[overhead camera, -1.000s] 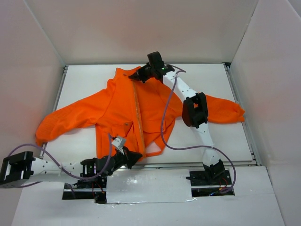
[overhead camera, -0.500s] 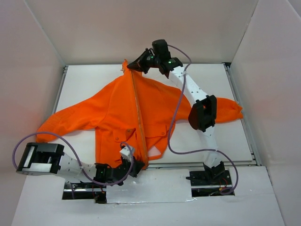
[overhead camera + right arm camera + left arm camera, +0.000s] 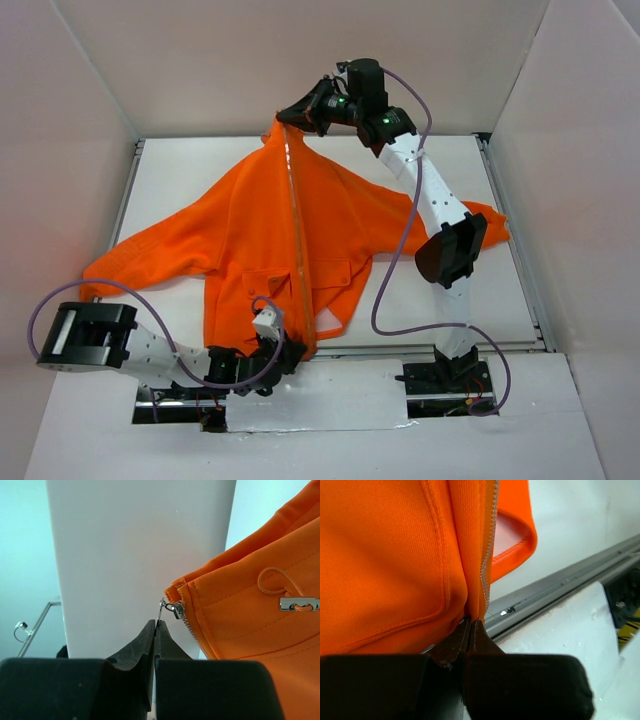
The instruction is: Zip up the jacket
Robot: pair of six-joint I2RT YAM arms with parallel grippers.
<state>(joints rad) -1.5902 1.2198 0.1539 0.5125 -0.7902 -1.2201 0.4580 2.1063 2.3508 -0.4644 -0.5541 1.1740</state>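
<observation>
The orange jacket (image 3: pixel 240 230) lies spread on the white table, its front zipper (image 3: pixel 296 240) running as a straight closed line from hem to collar. My right gripper (image 3: pixel 283 122) is raised at the back, shut on the metal zipper pull (image 3: pixel 161 611), with the slider (image 3: pixel 176 609) at the top of the collar (image 3: pixel 240 615). My left gripper (image 3: pixel 290 350) sits at the near edge, shut on the jacket's hem (image 3: pixel 470 615) right at the foot of the zipper teeth (image 3: pixel 488 555). The white table top, tinted pink by the cloth, shows through a gap at the hem corner.
A metal rail (image 3: pixel 560 585) runs along the table's near edge. White walls (image 3: pixel 300 60) enclose the table on three sides, and the right gripper is close to the back one. Purple cables (image 3: pixel 385 290) loop off both arms. Both sleeves (image 3: pixel 130 255) lie flat.
The right gripper has risen and moved back toward the rear wall with the zipper pull, lifting the collar and drawing the front taut. The left gripper has shifted a little while holding the hem.
</observation>
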